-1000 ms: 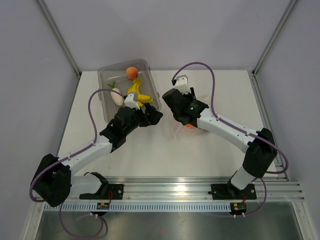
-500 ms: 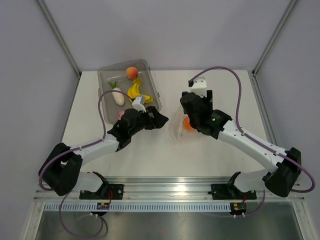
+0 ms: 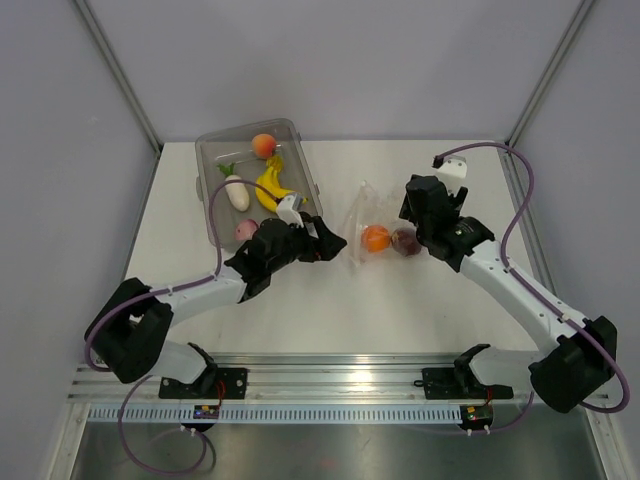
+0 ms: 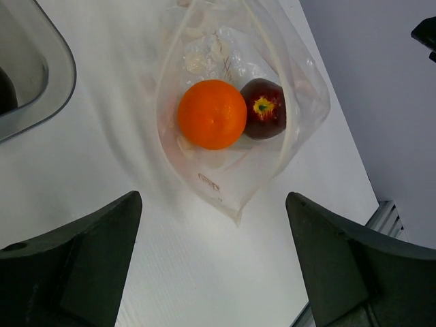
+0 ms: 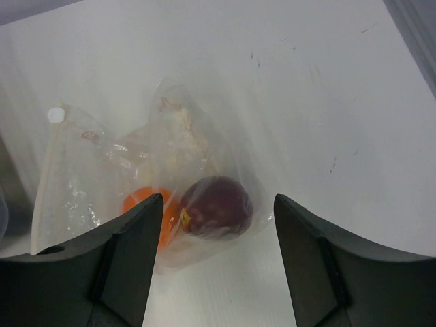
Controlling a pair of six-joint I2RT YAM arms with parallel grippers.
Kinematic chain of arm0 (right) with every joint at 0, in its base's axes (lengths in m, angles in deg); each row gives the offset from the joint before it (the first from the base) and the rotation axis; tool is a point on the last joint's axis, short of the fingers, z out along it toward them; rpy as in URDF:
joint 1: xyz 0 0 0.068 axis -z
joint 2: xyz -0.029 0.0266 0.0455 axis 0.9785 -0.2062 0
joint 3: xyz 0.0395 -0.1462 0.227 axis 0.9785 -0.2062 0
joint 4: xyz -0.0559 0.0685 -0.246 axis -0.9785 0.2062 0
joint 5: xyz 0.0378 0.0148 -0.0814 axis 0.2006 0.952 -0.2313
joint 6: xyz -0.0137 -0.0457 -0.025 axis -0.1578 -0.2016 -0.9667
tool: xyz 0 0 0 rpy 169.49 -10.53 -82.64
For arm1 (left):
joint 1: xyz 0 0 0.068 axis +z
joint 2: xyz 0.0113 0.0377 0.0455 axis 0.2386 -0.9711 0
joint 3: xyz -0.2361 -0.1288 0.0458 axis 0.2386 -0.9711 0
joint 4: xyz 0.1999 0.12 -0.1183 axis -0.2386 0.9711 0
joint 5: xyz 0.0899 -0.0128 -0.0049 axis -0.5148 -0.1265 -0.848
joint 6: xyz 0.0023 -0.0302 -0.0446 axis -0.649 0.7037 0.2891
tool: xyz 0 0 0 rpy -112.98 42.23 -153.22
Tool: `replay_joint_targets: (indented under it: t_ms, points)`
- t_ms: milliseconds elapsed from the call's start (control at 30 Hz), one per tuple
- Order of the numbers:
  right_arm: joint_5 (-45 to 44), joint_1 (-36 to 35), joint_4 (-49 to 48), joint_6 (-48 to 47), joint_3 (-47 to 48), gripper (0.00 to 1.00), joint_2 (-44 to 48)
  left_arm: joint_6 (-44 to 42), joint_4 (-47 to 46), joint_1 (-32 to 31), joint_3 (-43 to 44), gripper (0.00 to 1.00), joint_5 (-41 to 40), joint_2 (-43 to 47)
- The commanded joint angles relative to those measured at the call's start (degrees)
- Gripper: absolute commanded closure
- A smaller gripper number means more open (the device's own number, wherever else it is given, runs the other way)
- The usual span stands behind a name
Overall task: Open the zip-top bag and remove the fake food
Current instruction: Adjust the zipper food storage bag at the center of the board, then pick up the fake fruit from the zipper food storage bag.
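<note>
The bag (image 3: 362,212) lies flat between the left fingers (image 4: 82,259) and right fingers (image 5: 122,259), both pairs apart, gripping nothing. A tub (image 3: 203,190) stands left of it. The table (image 3: 400,300) spreads wide on its near side.

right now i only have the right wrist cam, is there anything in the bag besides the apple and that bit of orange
Observer: No. The left wrist view shows only a whole orange beside the dark red apple inside the zip-top bag.
Operator: where's the left gripper
Observer: In the top view the left gripper is close to the bag's left edge, jaws open and holding nothing.
Operator: any food outside the bag
Observer: Yes: a peach, banana bunch and radish lie in the clear tub at the far left.
</note>
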Motion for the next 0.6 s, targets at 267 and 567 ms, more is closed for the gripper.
replay_joint_targets:
  t_ms: [267, 567]
  points:
    - [7.0, 3.4, -5.8, 7.0, -1.9, 0.28, -1.3, -4.9, 0.8, -0.6, 10.0, 0.13, 0.2, -7.1]
    - [7.6, 4.6, -6.9, 7.7, -4.0, 0.28, 0.2, -10.5, 7.3, -0.5, 15.0, 0.16, -4.0, -10.3]
